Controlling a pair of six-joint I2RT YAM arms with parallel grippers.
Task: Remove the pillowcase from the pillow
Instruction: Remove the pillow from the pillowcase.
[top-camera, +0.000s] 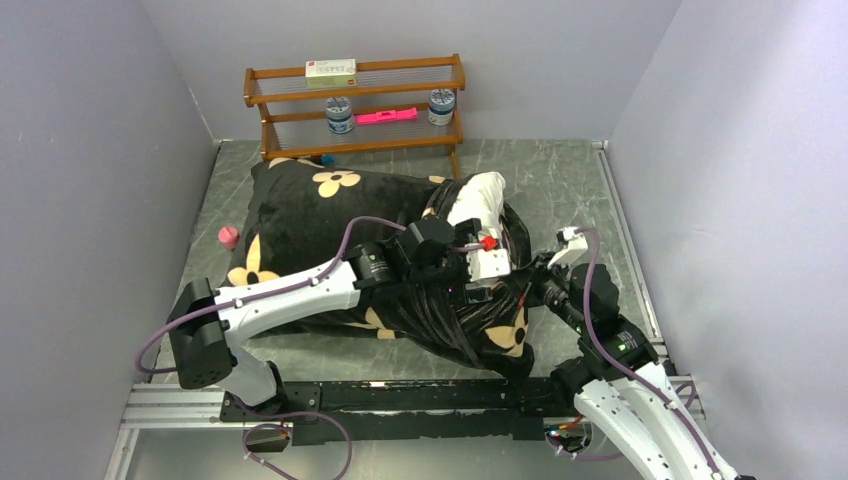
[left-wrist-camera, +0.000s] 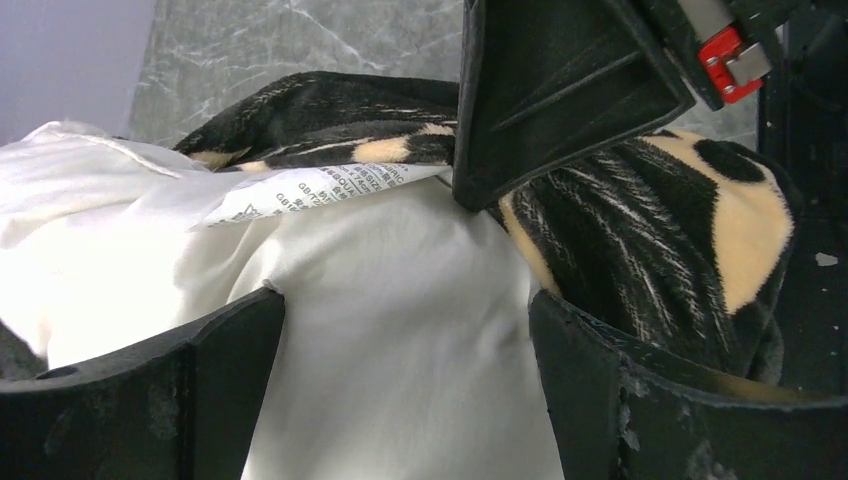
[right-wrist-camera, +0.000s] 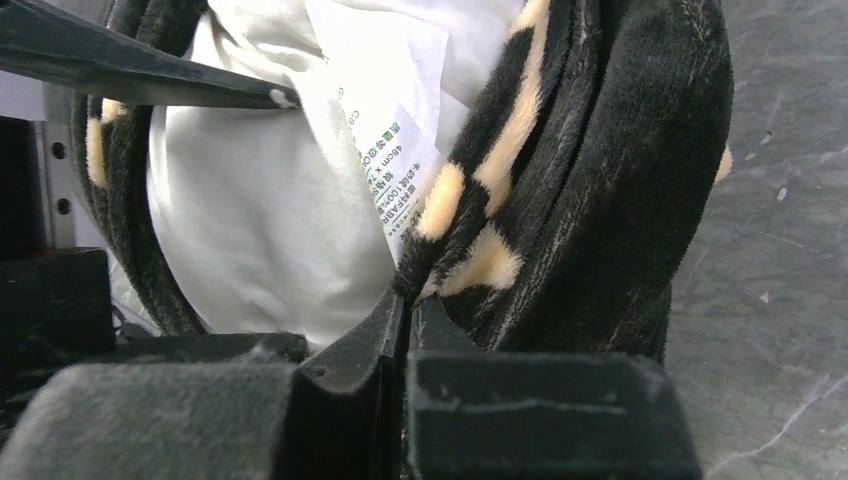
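**Top view.** The pillowcase (top-camera: 320, 225) lies on the worktop (top-camera: 560, 170). The pillow (top-camera: 480, 195) protrudes from its open right end, where both arms meet. Jaw state cannot be read here.

**Left wrist view.** Risk: closing here could pinch the bunched pillowcase (left-wrist-camera: 640, 250) together with the pillow (left-wrist-camera: 400, 330), so both would move as one. The left jaws stand wide apart, straddle bare pillow and hold nothing.

**Right wrist view.** Risk: the plush hem may slip out under a hard pull. The right jaws are clamped fully on the pillowcase (right-wrist-camera: 560, 200) edge, beside the label (right-wrist-camera: 390, 150).
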